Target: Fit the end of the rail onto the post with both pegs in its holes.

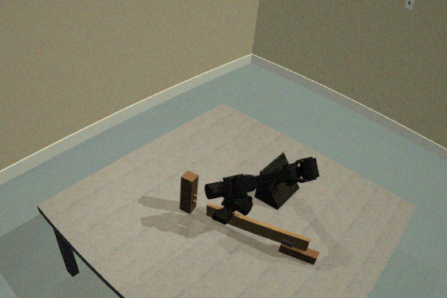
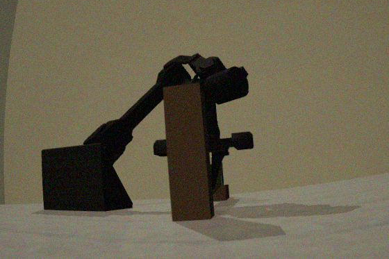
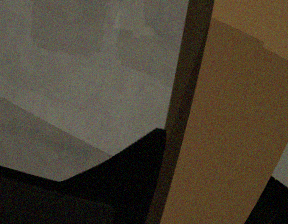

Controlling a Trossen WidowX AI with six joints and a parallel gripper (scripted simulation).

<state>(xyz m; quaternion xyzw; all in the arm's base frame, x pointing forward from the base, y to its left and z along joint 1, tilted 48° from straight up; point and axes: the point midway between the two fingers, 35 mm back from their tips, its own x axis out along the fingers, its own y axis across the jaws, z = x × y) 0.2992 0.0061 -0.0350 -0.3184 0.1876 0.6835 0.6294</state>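
From the top view I see the jaws (image 1: 223,215) clamped on the rail (image 1: 259,228) close to its near end, gripping it across its width. The rail runs over the desk (image 1: 120,210) from just right of the post (image 1: 188,192) out to the footboard block (image 1: 299,253), where its far end sits in the dark bracket (image 1: 287,243). The near end of the rail lies just beside the post but apart from it; a strip of desk shows between them. Two small pegs (image 1: 194,198) show on the post's side facing the rail, and neither is in the rail. The post stands upright. The arm (image 1: 255,182) reaches from its dark base (image 1: 277,192) down to the rail. In the exterior view the post (image 2: 187,151) hides most of the grip; only a bit of rail (image 2: 221,193) peeks out low behind it, near the desk (image 2: 312,217). I cannot tell from there whether that end is touching the desk. On the wrist view the rail (image 3: 221,156) fills the right side, running steeply up the frame, with a dark finger (image 3: 82,216) pressed against its left edge.
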